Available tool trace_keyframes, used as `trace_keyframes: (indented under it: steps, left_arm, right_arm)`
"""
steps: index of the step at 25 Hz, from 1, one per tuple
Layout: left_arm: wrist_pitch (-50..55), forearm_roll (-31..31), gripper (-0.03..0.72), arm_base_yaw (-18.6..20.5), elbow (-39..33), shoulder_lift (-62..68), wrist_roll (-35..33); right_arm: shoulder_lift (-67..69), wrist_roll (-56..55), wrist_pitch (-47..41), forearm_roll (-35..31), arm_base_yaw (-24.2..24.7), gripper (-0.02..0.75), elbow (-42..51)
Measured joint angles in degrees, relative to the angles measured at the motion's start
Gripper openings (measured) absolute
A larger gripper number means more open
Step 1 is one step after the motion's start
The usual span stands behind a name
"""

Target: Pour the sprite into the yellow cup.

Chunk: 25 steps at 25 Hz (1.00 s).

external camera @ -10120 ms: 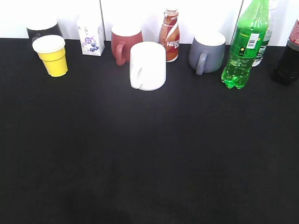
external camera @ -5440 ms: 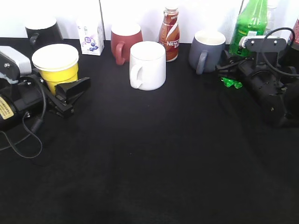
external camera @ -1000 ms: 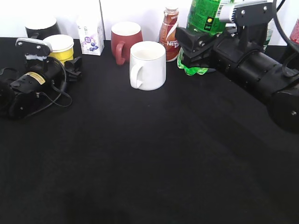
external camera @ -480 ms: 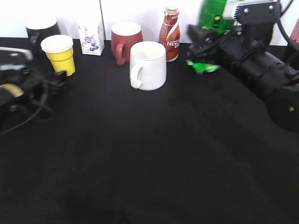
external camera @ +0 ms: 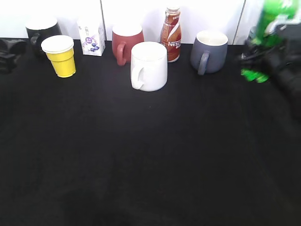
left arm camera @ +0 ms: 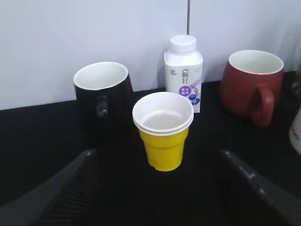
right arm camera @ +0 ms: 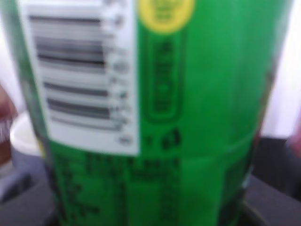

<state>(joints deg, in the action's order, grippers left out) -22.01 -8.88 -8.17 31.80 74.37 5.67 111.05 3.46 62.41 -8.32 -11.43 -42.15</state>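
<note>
The yellow cup [external camera: 59, 56] stands upright at the back left of the black table. In the left wrist view the yellow cup [left arm camera: 163, 141] holds a little clear liquid. My left gripper [external camera: 9, 54] is open and empty at the far left edge, drawn back from the cup; its two fingers [left arm camera: 160, 188] spread wide in front of it. The sprite [external camera: 272, 13] is at the far right, blurred, upright, its base just above the table. My right gripper [external camera: 268, 49] is shut on the sprite, whose label fills the right wrist view [right arm camera: 188, 117].
A white mug [external camera: 149, 66] stands mid-table. Behind it are a red mug [external camera: 127, 42], a brown Nestle bottle [external camera: 170, 35] and a grey mug [external camera: 209, 51]. A black mug [external camera: 41, 30] and a small milk carton [external camera: 91, 35] flank the yellow cup.
My right arm has carried the sprite from beside the Nestle bottle out to the far right. My left gripper has drawn back left, away from the yellow cup.
</note>
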Motion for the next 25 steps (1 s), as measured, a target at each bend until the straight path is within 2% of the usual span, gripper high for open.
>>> trace_keyframes:
  steps: [7, 10, 11, 15, 19, 20, 21, 23, 24, 25]
  left_arm:
    - [1.73, 0.00, 0.584, 0.00, 0.00, -1.81, -0.04]
    - [1.77, 0.00, 0.583, 0.00, 0.00, -1.81, -0.04]
    - [1.77, 0.00, 0.583, 0.00, 0.00, -1.81, -0.04]
    - [1.77, 0.00, 0.583, -0.40, 0.00, -1.81, 0.06]
    - [4.89, 0.00, 0.583, -5.60, 0.00, -1.87, 0.17]
    - [7.59, 0.16, 0.583, -7.03, 0.00, -2.10, 0.15]
    - [13.86, 0.25, 0.583, -8.62, 0.68, -3.16, 0.18]
    - [30.90, 1.17, 0.583, -12.39, 4.28, -5.26, 0.18]
    - [45.23, 1.77, 0.583, -14.51, 7.85, -6.09, 0.18]
    - [54.71, 3.31, 0.583, -14.95, 10.06, -6.49, 0.18]
  right_arm:
    - [11.41, -1.84, 4.71, 3.08, 0.00, 0.428, -5.99]
    - [11.57, -2.17, 5.64, 3.20, 0.00, 0.580, -6.15]
    - [11.57, -2.17, 6.59, 3.20, 0.00, 0.608, -6.15]
    - [8.97, -3.46, 6.82, 3.20, 0.00, 0.619, 0.02]
    - [-0.10, -4.16, 6.31, 3.55, 0.00, 0.618, 9.22]
    - [-5.68, -4.28, 0.20, 4.04, 0.00, 0.611, 10.23]
    - [-11.92, -4.28, -11.30, 4.39, -0.05, 0.600, 9.96]
    - [-25.04, -4.30, -41.12, 4.69, -0.05, 0.592, 5.46]
    - [-32.29, -4.34, -63.19, 4.69, -0.05, 0.591, 0.13]
    - [-35.31, -4.34, -75.06, 5.04, -0.05, 0.589, -4.01]
